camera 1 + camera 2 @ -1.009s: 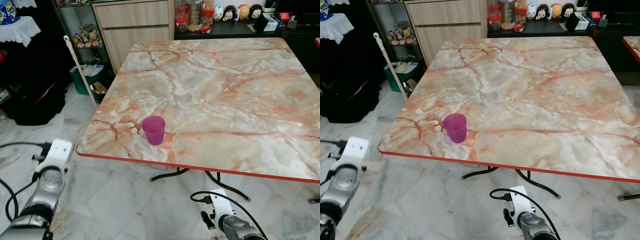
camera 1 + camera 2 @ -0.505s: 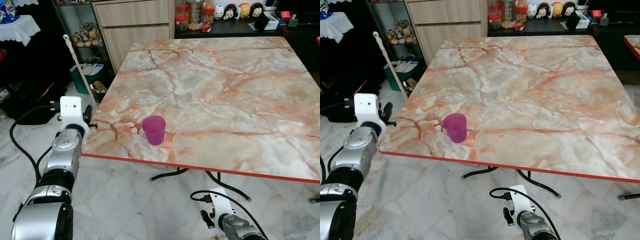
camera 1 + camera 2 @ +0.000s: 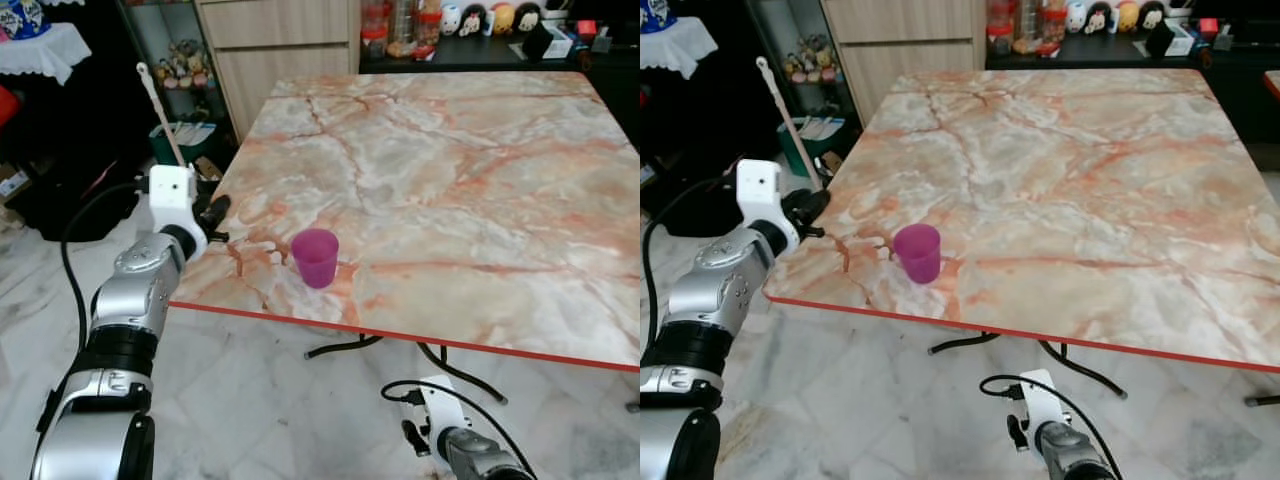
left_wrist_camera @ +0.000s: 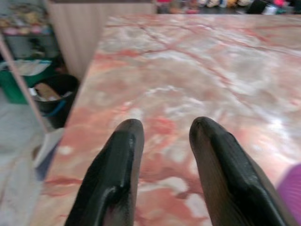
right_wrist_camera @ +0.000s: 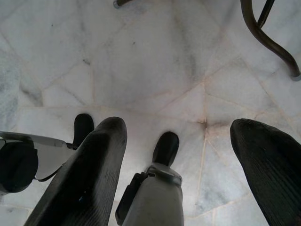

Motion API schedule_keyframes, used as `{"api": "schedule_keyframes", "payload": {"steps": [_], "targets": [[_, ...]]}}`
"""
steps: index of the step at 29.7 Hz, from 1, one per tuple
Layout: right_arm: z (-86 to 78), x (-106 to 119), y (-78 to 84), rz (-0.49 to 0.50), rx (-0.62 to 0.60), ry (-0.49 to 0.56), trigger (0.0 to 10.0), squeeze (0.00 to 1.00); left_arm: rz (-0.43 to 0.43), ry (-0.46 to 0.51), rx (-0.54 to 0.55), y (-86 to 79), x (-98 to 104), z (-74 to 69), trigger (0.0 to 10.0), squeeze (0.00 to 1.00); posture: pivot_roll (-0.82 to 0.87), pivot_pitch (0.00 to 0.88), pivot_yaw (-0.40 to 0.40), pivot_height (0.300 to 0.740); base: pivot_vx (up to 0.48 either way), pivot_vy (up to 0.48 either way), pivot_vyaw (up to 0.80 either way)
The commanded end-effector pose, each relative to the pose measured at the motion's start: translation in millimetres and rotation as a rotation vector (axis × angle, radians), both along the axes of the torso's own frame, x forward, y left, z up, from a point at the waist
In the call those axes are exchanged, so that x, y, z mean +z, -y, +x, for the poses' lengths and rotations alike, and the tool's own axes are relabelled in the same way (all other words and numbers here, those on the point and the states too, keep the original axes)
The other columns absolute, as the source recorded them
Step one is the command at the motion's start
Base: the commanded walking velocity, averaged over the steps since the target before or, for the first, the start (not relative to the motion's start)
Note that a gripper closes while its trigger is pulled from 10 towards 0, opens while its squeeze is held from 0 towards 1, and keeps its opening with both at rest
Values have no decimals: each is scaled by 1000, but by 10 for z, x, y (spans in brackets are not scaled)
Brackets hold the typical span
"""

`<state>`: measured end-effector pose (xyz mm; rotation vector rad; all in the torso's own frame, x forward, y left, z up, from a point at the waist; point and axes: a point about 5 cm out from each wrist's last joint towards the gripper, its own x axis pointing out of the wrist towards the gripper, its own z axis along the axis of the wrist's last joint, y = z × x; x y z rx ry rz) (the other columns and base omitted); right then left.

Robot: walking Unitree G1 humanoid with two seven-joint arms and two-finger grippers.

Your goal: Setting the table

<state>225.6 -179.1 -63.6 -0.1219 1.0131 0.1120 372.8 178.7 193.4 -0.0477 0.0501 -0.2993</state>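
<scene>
A purple plastic cup [image 3: 316, 257] stands upright on the marble-patterned table [image 3: 450, 170], close to its red front edge at the left. My left gripper [image 3: 216, 212] is raised at the table's left edge, about a hand's width left of the cup and apart from it. In the left wrist view its two black fingers [image 4: 123, 155] are open with nothing between them, and the cup [image 4: 292, 189] sits at the frame's edge. My right arm [image 3: 462, 452] hangs low below the table, its gripper [image 5: 181, 125] open over the floor.
A green bin [image 3: 188, 138] and a leaning white stick [image 3: 165, 115] stand on the floor left of the table. Behind are a wooden drawer cabinet [image 3: 280, 45] and a dark counter with jars and toys [image 3: 470, 25]. Black table legs [image 3: 440, 360] curve underneath.
My left arm has risen from low beside the table to its left edge and reached toward the cup. The cup and the right arm have stayed put.
</scene>
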Motion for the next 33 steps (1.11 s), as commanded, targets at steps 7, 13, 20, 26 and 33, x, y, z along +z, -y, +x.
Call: {"api": "schedule_keyframes", "payload": {"steps": [7,13,20,26,33], "targets": [[-8,-8,-32,2,12,-8,10000,0,19,-78,-101,227,-58,-35,10000,1000,-23,66,107,740,0,0,0],[-7,-8,-34,1,17,-9,10000,0,24,-126,-181,371,-76,-78,10000,114,-23,66,107,740,0,0,0],[-5,-7,-36,0,19,-9,10000,0,31,-161,-213,454,-104,-95,10000,0,-22,65,110,740,0,0,0],[-6,-7,-37,1,22,-10,10000,0,43,-183,-242,507,-116,-122,10000,0,-22,65,110,740,0,0,0],[-6,-7,-37,2,21,-12,10000,0,51,-203,-264,590,-150,-144,10000,0,-22,65,110,740,0,0,0]]}}
